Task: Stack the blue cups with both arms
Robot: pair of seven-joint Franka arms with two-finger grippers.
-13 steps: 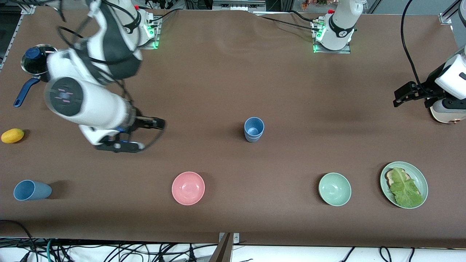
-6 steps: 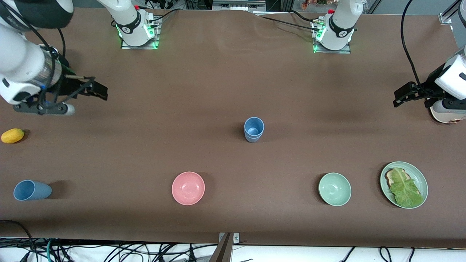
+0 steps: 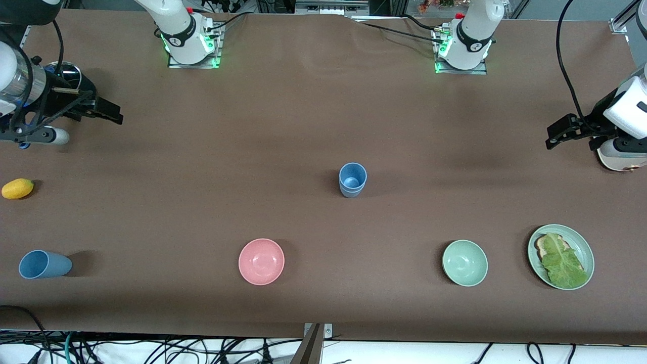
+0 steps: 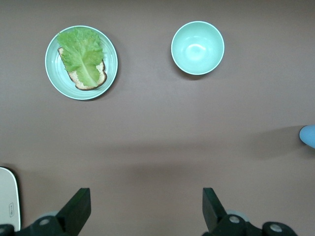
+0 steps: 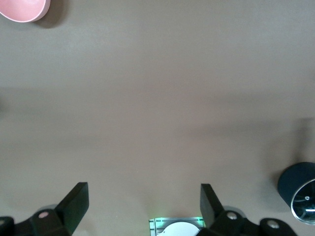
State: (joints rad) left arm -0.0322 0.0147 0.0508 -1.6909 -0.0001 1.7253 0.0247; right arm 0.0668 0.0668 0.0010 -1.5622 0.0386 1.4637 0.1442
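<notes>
A grey-blue cup (image 3: 352, 179) stands upright in the middle of the table, and a second rim line shows low on its wall. A sky-blue cup (image 3: 43, 264) lies on its side near the front camera at the right arm's end. My right gripper (image 3: 111, 112) hangs open and empty over the right arm's end of the table; in the right wrist view it (image 5: 144, 206) has bare cloth between its fingers. My left gripper (image 3: 555, 134) waits open and empty over the left arm's end. In the left wrist view it (image 4: 145, 211) is wide open, with a blue cup's edge (image 4: 308, 135) showing.
A pink bowl (image 3: 261, 261), a pale green bowl (image 3: 464, 263) and a green plate (image 3: 586, 253) with bread and lettuce stand in a row near the front camera. A yellow fruit (image 3: 17, 188) and a steel pot (image 3: 71, 71) lie at the right arm's end.
The right arm has swung away from the table's middle toward its own end, gripper open throughout. The left arm and the cups have not moved.
</notes>
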